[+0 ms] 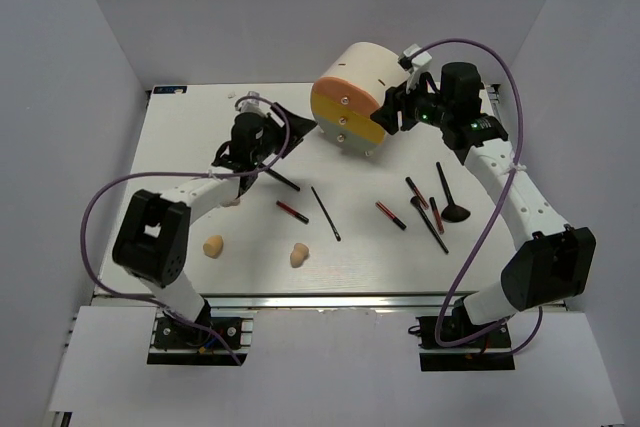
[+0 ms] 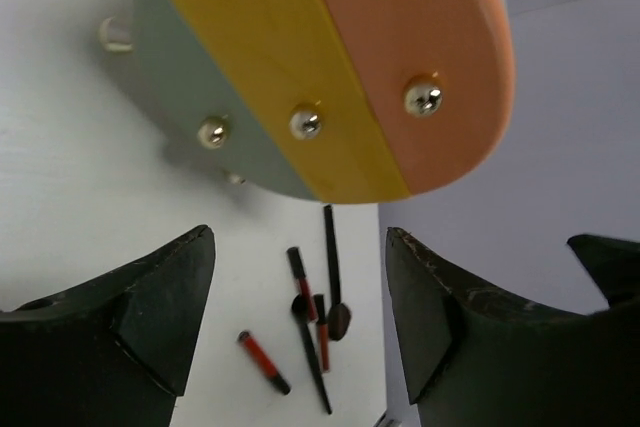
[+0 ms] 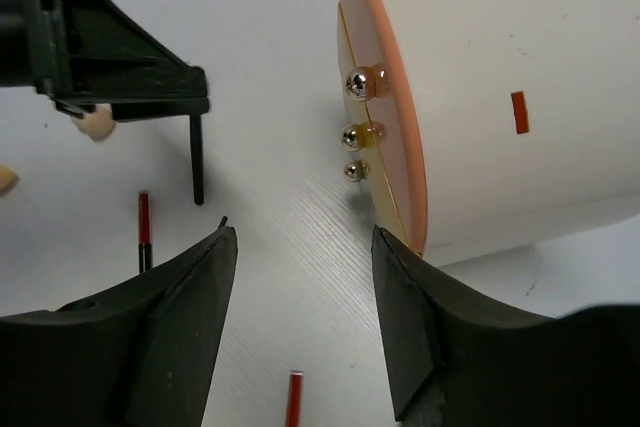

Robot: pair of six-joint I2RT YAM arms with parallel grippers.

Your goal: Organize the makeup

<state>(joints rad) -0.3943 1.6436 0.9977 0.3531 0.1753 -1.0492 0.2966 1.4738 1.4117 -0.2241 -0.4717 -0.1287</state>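
Top external view: cream cylindrical case [image 1: 375, 67] lies on its side at the far end of the table [image 1: 180, 137]. Its orange-yellow drawer fronts [image 1: 345, 117] are turned toward the L. gripper [image 2: 300, 242]. All makeup lies on the arm-base side of the case:
- off its R. end: flared-head brush [image 1: 450, 199], long black stick [image 1: 428, 222], red-and-black sticks [image 1: 390, 215];
- off its front: slim black stick [image 1: 325, 213];
- farther L.: beige sponges [image 1: 213, 246].

Left wrist view: L. fingers [image 2: 170, 287] are spread wide with nothing between them. They point at the drawer fronts w/o touching; the sticks show beyond the case.

Right wrist view: R. gripper [image 3: 305, 237] has its fingers parted and empty, just beside the case's front rim. One red-and-black stick lies on the table under the gap, ungripped.
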